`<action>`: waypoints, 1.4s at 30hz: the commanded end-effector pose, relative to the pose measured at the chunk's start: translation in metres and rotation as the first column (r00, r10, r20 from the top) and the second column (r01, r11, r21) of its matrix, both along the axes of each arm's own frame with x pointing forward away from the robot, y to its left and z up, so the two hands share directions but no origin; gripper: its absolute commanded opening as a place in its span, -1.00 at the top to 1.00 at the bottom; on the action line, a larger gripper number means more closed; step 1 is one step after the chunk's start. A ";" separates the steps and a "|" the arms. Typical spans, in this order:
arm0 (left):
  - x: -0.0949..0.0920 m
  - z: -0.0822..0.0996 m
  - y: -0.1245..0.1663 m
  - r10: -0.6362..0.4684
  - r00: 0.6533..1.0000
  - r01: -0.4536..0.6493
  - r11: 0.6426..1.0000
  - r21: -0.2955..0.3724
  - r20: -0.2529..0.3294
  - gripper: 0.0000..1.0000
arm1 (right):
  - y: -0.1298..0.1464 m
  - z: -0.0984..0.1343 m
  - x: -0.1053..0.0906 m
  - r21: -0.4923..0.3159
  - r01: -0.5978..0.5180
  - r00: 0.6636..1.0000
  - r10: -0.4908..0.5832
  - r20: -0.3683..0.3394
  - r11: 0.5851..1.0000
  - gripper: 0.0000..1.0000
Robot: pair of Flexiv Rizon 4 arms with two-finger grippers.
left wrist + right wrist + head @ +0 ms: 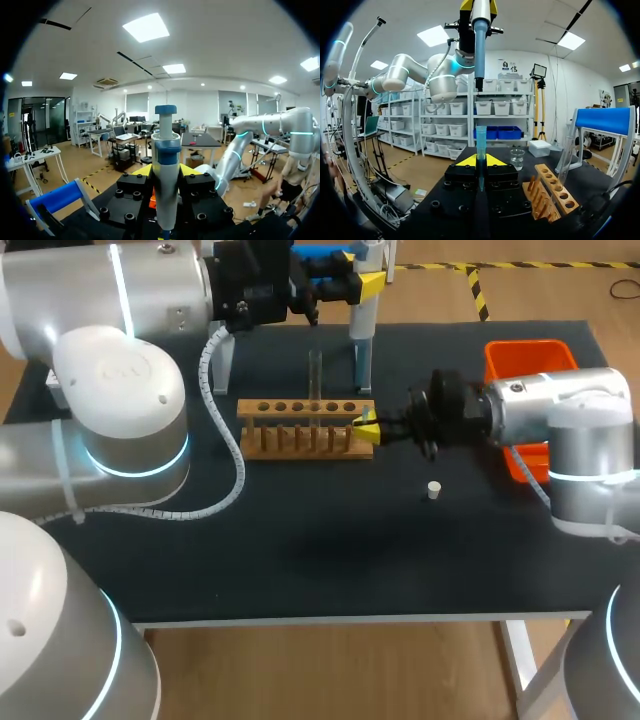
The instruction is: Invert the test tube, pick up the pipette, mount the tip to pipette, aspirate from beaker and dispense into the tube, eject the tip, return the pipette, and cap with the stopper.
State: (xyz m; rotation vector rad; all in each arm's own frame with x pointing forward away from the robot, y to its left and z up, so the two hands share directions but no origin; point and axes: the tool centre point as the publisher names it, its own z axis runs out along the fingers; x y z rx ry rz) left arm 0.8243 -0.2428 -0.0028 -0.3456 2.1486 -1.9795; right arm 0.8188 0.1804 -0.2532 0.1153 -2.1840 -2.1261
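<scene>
My left gripper (362, 282) is shut on the blue and white pipette (361, 328), held upright above the back of the table; in the left wrist view the pipette (165, 170) stands between the fingers (141, 171). My right gripper (480, 161) is shut on a clear blue pipette tip (480, 145), standing upright. The pipette's nose (479, 50) hangs right above that tip, with a gap between them. The right gripper (366, 428) sits at the right end of the wooden rack (305, 426). A clear test tube (315, 380) stands upright in the rack. The white stopper (433, 490) lies on the mat.
An orange bin (528, 358) sits at the back right, partly behind my right arm. A small glass beaker (517, 159) stands ahead of the right gripper, beyond the rack (550, 192). The blue pipette stand (603, 121) rises behind the rack.
</scene>
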 end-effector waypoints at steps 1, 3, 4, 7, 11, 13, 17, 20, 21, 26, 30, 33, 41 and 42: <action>0.000 0.000 0.001 -0.001 1.000 0.001 1.000 -0.001 0.000 1.00 | 0.005 0.001 0.003 -0.002 -0.009 1.000 0.009 0.002 1.000 1.00; 0.000 0.000 0.001 -0.001 1.000 0.001 1.000 -0.001 0.000 1.00 | 0.007 0.002 0.002 -0.003 -0.011 1.000 0.011 0.005 1.000 1.00; 0.000 0.000 0.001 -0.001 1.000 0.001 1.000 -0.001 0.000 1.00 | 0.007 0.003 0.002 -0.003 -0.012 1.000 0.012 0.008 1.000 1.00; 0.000 0.000 0.001 -0.001 1.000 0.001 1.000 -0.001 0.000 1.00 | 0.008 0.004 0.001 -0.005 -0.014 1.000 0.014 0.013 1.000 1.00; 0.000 0.000 0.001 -0.001 1.000 0.001 1.000 -0.001 0.000 1.00 | 0.009 0.005 -0.001 -0.004 -0.013 1.000 0.013 0.015 1.000 1.00; 0.000 0.000 0.001 -0.001 1.000 0.001 1.000 -0.001 0.000 1.00 | 0.009 0.006 -0.001 -0.004 -0.014 1.000 0.014 0.016 1.000 1.00; 0.000 0.000 0.001 -0.001 1.000 0.001 1.000 -0.001 0.000 1.00 | 0.010 0.008 -0.002 -0.003 -0.015 1.000 0.015 0.019 1.000 1.00; 0.000 0.000 0.001 -0.001 1.000 0.001 1.000 -0.001 0.000 1.00 | 0.010 0.010 -0.003 -0.002 -0.016 1.000 0.016 0.021 1.000 1.00; 0.000 0.000 0.001 -0.001 1.000 0.001 1.000 -0.001 0.000 1.00 | 0.009 0.010 -0.003 -0.002 -0.016 1.000 0.016 0.022 1.000 1.00; 0.000 0.000 0.001 -0.001 1.000 0.001 1.000 -0.001 0.000 1.00 | 0.008 0.013 -0.004 0.000 -0.014 1.000 0.014 0.025 1.000 1.00; 0.000 0.000 0.001 -0.001 1.000 0.001 1.000 -0.001 0.000 1.00 | 0.007 0.014 -0.004 0.002 -0.013 1.000 0.013 0.024 1.000 1.00; 0.000 0.000 0.001 -0.001 1.000 0.001 1.000 -0.001 0.000 1.00 | 0.007 0.015 -0.005 0.003 -0.013 1.000 0.013 0.024 1.000 1.00; 0.000 0.000 0.001 -0.001 1.000 0.001 1.000 -0.001 0.000 1.00 | 0.008 0.020 -0.007 0.006 -0.017 1.000 0.017 0.019 1.000 1.00; 0.000 0.000 0.001 -0.001 1.000 0.001 1.000 -0.001 0.000 1.00 | 0.008 0.020 -0.008 0.005 -0.018 1.000 0.018 0.019 1.000 1.00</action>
